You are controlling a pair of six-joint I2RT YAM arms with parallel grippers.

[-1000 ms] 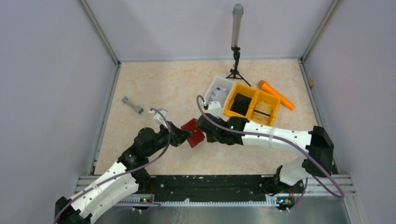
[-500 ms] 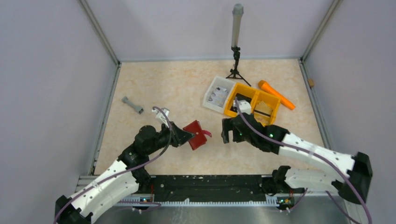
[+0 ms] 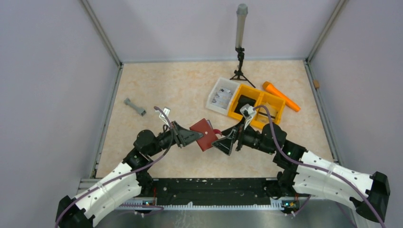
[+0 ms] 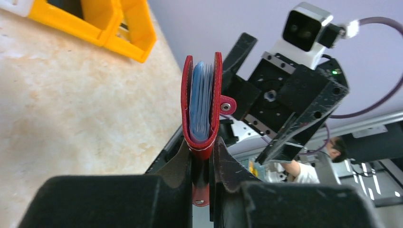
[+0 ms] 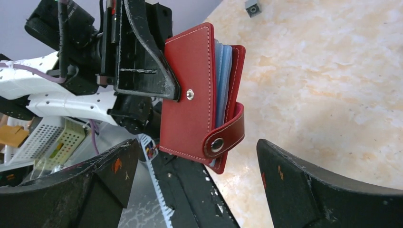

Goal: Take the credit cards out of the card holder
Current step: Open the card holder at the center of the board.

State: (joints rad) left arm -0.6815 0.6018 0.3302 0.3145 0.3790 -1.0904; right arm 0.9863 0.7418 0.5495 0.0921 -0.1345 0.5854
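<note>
The left gripper [image 3: 189, 137] is clamped on the fold of the small dark red leather-like folding card holder [image 3: 203, 133]. It holds the holder off the speckled beige table [image 3: 157, 85], a little higher than half a second ago, with the pale blue-grey credit cards [image 4: 200, 97] packed between the covers. The right gripper [image 3: 224, 143] was nearer the yellow-orange divided bin [image 3: 274, 100] then and now faces the holder's tab end, fingers spread wide.

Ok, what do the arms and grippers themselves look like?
The left arm and right arm are white perforated shells with black joints. The left gripper and right gripper each have two black wedge-shaped fingers. A purple cable loops along each arm; a white camera tops each wrist.
</note>
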